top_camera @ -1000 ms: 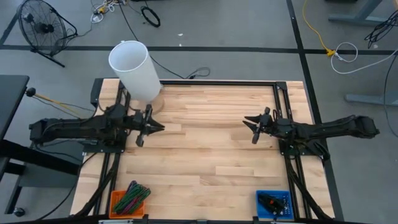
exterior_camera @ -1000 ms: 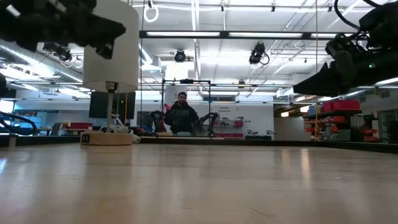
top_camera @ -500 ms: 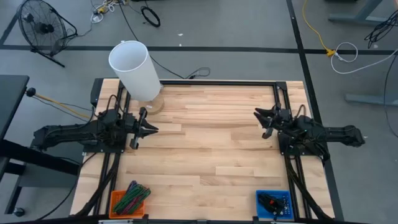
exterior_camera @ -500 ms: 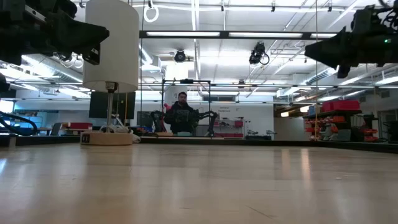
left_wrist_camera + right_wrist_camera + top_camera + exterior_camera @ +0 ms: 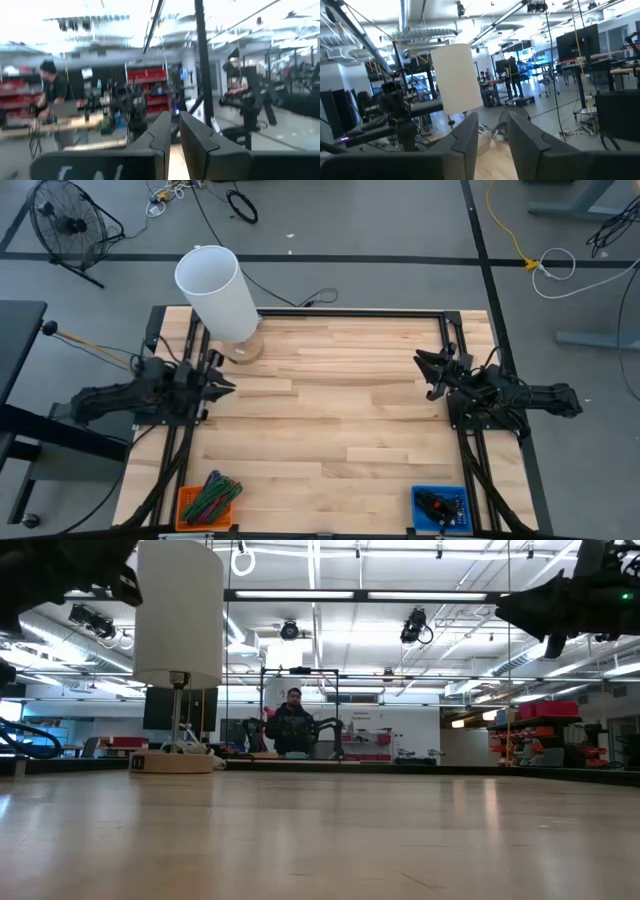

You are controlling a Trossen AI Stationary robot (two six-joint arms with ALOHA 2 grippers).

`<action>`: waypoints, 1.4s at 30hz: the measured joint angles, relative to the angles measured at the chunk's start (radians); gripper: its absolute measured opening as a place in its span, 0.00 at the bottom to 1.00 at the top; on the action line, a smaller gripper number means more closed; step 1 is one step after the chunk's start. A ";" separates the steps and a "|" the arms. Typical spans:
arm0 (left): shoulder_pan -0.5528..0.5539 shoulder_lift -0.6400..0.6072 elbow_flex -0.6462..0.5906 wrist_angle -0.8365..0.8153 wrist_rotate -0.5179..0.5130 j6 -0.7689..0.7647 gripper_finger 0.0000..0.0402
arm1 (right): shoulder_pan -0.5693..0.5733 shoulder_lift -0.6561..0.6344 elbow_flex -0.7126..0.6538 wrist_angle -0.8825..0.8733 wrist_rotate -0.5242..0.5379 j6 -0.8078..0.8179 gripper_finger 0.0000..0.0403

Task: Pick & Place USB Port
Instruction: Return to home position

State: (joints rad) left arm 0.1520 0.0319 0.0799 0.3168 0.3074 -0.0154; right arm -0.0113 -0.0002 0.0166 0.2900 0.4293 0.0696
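Observation:
Small dark parts, which I take for the USB ports, lie in a blue tray point(image 5: 440, 508) at the table's near right corner. My left gripper point(image 5: 228, 385) point(image 5: 175, 120) hangs over the table's left side, empty, fingers close together. At the right side, my right gripper point(image 5: 422, 368) point(image 5: 492, 117) is held above the table, open, with nothing in it; it also shows high up in the low view point(image 5: 505, 608). Both are far from the tray.
A tall white cylinder point(image 5: 212, 290) point(image 5: 178, 615) stands on a round wooden base point(image 5: 245, 350) at the far left corner, close to my left gripper. An orange tray point(image 5: 208, 502) of coloured cables sits at the near left corner. A person point(image 5: 291, 725) stands beyond the far edge.
Both arms have drawn back from the table's middle. My left gripper moved toward the left edge, and my right gripper moved toward the right edge and rose. Nothing on the table has moved.

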 joint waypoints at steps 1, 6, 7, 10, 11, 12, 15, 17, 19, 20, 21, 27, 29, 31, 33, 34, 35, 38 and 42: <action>-0.004 -0.026 0.000 0.001 0.000 0.000 0.11 | 0.000 0.000 0.000 -0.001 0.000 0.000 0.26; -0.013 -0.027 -0.002 0.073 0.006 0.001 0.11 | 0.000 0.000 0.000 0.001 0.001 0.000 0.26; -0.017 -0.029 -0.002 0.069 0.007 0.000 0.11 | 0.000 0.000 0.000 0.002 0.003 0.000 0.26; -0.029 -0.030 -0.003 0.070 0.008 0.000 0.11 | 0.000 0.000 0.000 0.000 0.007 0.000 0.26; -0.032 -0.030 -0.003 0.071 0.008 0.000 0.11 | 0.000 0.000 0.000 0.000 0.007 0.000 0.26; -0.032 -0.030 -0.004 0.071 0.008 0.000 0.11 | 0.000 0.000 0.000 0.001 0.007 0.000 0.26; -0.032 -0.030 -0.017 0.076 0.008 0.000 0.11 | 0.000 0.000 0.000 0.000 0.003 -0.001 0.26; -0.032 -0.031 -0.037 0.082 0.008 0.000 0.11 | 0.000 0.000 0.000 -0.001 0.009 -0.056 0.26; -0.032 -0.031 -0.067 0.078 0.008 0.000 0.11 | -0.001 0.000 0.000 -0.002 0.044 -0.145 0.26; -0.033 -0.030 -0.071 0.051 0.008 0.001 0.11 | -0.001 0.000 0.000 -0.002 0.057 -0.179 0.26; -0.033 -0.031 -0.071 0.014 0.008 0.000 0.11 | -0.001 0.000 0.000 -0.002 0.064 -0.203 0.26; -0.063 -0.031 -0.071 -0.108 0.005 0.000 0.11 | -0.001 0.000 0.000 0.002 0.079 -0.209 0.26; -0.062 -0.030 -0.071 -0.115 0.004 0.000 0.11 | -0.001 0.000 0.000 -0.004 0.080 -0.229 0.26; -0.061 -0.031 -0.071 -0.106 0.004 0.000 0.11 | 0.000 0.000 0.000 -0.064 0.080 -0.224 0.26; -0.061 -0.031 -0.071 -0.109 0.004 0.000 0.11 | 0.000 0.000 0.000 -0.176 0.067 -0.190 0.26; -0.061 -0.031 -0.071 -0.108 0.004 0.000 0.11 | 0.000 0.001 0.000 -0.232 0.060 -0.169 0.26; -0.061 -0.031 -0.071 -0.108 0.004 0.000 0.11 | 0.000 0.011 0.000 -0.232 0.042 -0.146 0.26; -0.049 -0.031 -0.071 -0.110 0.004 0.000 0.11 | 0.000 0.050 0.003 -0.236 -0.026 -0.087 0.26; -0.021 -0.031 -0.071 -0.109 0.004 0.000 0.11 | 0.000 0.103 0.003 -0.242 -0.101 -0.013 0.26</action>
State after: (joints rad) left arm 0.1306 0.0006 0.0086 0.2077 0.3111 -0.0154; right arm -0.0113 0.1023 0.0193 0.0484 0.3279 0.0566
